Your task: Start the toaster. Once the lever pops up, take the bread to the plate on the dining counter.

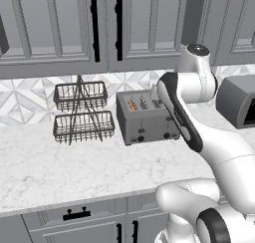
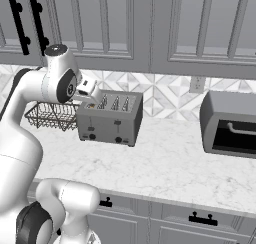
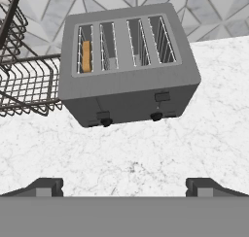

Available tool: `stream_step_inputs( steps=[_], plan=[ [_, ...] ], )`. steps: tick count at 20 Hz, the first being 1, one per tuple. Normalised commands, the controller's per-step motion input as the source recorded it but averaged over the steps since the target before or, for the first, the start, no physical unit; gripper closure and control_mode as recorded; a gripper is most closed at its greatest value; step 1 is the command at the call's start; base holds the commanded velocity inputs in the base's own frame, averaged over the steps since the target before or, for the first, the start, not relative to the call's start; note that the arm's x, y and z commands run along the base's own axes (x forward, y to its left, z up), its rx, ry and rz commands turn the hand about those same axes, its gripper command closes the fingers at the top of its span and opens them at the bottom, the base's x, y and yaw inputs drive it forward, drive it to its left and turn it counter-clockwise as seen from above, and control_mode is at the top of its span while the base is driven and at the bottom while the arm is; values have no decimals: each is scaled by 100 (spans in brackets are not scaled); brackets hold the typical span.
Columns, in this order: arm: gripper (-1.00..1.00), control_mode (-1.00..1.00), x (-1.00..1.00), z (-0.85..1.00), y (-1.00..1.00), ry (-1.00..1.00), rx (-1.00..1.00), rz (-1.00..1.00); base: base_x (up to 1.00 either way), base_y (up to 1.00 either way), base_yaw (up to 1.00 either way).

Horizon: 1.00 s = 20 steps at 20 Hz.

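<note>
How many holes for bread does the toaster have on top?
4. The toaster has four slots side by side across its top. In the hand view, the leftmost slot holds the bread; the other three look empty.

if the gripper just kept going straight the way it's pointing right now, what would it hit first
Probably the toaster. The open gripper looks down at its front and top, so it would likely meet the front face near the levers, or the counter just before it. Depth is hard to judge.
</note>
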Motion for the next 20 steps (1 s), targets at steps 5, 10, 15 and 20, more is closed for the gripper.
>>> stream_step_inputs(
  steps=[5,10,15,20],
  plan=[
    [-100,-100,0,0,0,0,0,0,0,0,0],
    [-100,-100,0,0,0,0,0,0,0,0,0],
    [-100,-100,0,0,0,0,0,0,0,0,0],
    [-100,-100,0,0,0,0,0,0,0,0,0]
  ],
)
